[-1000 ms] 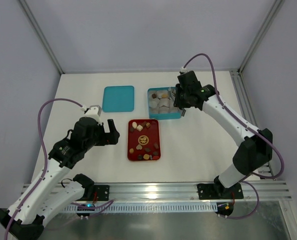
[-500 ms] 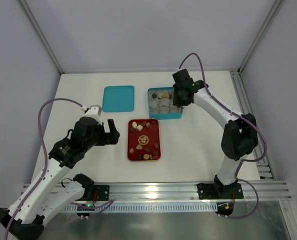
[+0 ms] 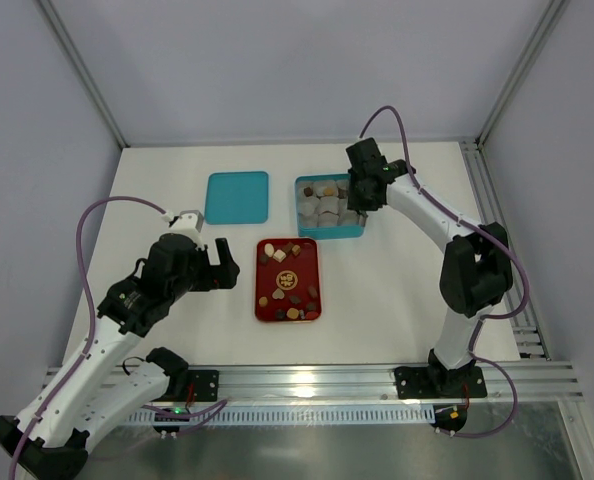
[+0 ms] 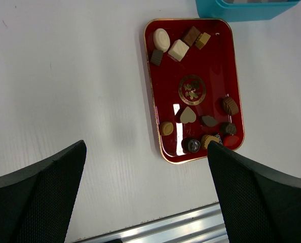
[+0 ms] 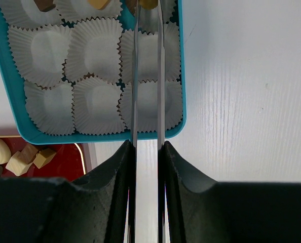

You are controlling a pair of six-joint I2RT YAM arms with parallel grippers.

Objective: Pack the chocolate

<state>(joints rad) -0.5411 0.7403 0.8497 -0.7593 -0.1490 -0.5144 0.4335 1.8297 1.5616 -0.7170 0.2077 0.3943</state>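
Several small chocolate pieces [image 4: 188, 115], dark, tan and cream, lie scattered on the red tray [image 4: 149, 101], which sits mid-table [image 3: 261, 285]. The left gripper [image 4: 146, 152] hangs wide open above the table just left of the tray [image 3: 225, 265], holding nothing. The right gripper [image 5: 146, 147] is shut on thin metal tweezers [image 5: 136, 76]. It hovers over the right side of the teal box [image 3: 327, 233]. The tweezers reach across the pale paper cups [image 5: 97, 48] toward the box's far row. A brown piece [image 5: 148, 3] shows at their tips, cut off by the frame edge.
A teal lid [image 3: 237, 197] lies flat left of the box. The box's far cups hold a few chocolates [image 5: 100, 3]. An aluminium rail [image 3: 307, 378] runs along the table's near edge, and the frame posts stand at the back corners.
The right arm folded inward and its gripper shifted slightly left and back over the box, then held still. The left arm has not moved.
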